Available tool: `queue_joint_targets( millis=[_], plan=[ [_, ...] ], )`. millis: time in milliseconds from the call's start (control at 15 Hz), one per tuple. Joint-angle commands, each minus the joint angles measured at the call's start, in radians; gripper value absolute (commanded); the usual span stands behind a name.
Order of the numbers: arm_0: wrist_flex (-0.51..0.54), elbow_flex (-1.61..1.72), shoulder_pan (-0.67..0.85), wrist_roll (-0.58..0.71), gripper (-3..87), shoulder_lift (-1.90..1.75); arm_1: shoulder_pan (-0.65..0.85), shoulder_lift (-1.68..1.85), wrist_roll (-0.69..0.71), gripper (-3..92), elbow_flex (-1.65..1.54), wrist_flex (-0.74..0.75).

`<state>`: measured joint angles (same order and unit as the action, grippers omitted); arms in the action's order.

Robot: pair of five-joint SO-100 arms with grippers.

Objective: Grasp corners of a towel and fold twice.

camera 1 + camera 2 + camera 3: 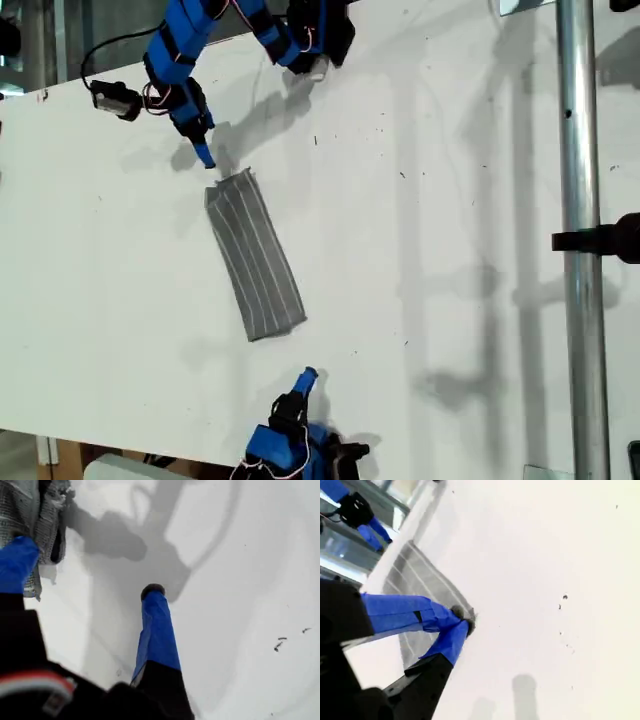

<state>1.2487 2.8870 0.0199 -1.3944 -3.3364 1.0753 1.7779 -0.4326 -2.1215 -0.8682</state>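
The towel [254, 256], soft grey with thin white stripes, lay folded into a long narrow strip on the smooth white desk [450, 200]. My first end effector [90, 575] gaped wide, empty. My second end effector [462, 622] was pinched together, holding nothing, above a corner [467, 611].

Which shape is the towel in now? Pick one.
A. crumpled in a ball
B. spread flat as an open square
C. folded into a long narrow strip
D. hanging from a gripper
C: in the exterior view the towel lies flat on the table as a long narrow strip.
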Motion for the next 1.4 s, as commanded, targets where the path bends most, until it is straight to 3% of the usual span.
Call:
queue_joint_targets(
  millis=[0, 267, 467, 533, 600, 733, 867, 1000, 1333],
  plan=[
    [-0.005, 0.084, -0.028, -0.032, -2.9, -0.141, -0.098, -0.025, -0.023, 41.6, 0.063, 0.072],
    [-0.006, 0.100, -0.028, -0.038, -2.9, -0.141, -0.288, -0.308, -0.064, 41.9, 0.262, 0.150],
    [-0.002, 0.109, -0.051, -0.063, -2.9, -0.141, -0.362, -0.488, -0.066, 38.2, 0.463, 0.112],
    [0.002, 0.112, -0.055, -0.074, -2.9, -0.141, -0.376, -0.526, -0.066, 32.9, 0.514, 0.109],
    [0.002, 0.112, -0.061, -0.075, -2.9, -0.141, -0.394, -0.552, -0.078, 18.1, 0.552, 0.114],
    [0.003, 0.112, -0.064, -0.078, -2.9, -0.141, -0.426, -0.583, -0.077, 3.7, 0.623, 0.100],
    [0.003, 0.110, -0.069, -0.081, -2.9, -0.141, -0.423, -0.512, -0.074, -0.2, 0.637, -0.055],
    [-0.002, 0.114, -0.071, -0.072, -2.9, -0.141, -0.383, -0.351, -0.110, -0.2, 0.563, -0.316],
    [-0.032, 0.144, -0.078, -0.051, -2.9, -0.141, -0.383, 0.235, -0.440, -0.2, 0.330, -0.931]
  ],
)
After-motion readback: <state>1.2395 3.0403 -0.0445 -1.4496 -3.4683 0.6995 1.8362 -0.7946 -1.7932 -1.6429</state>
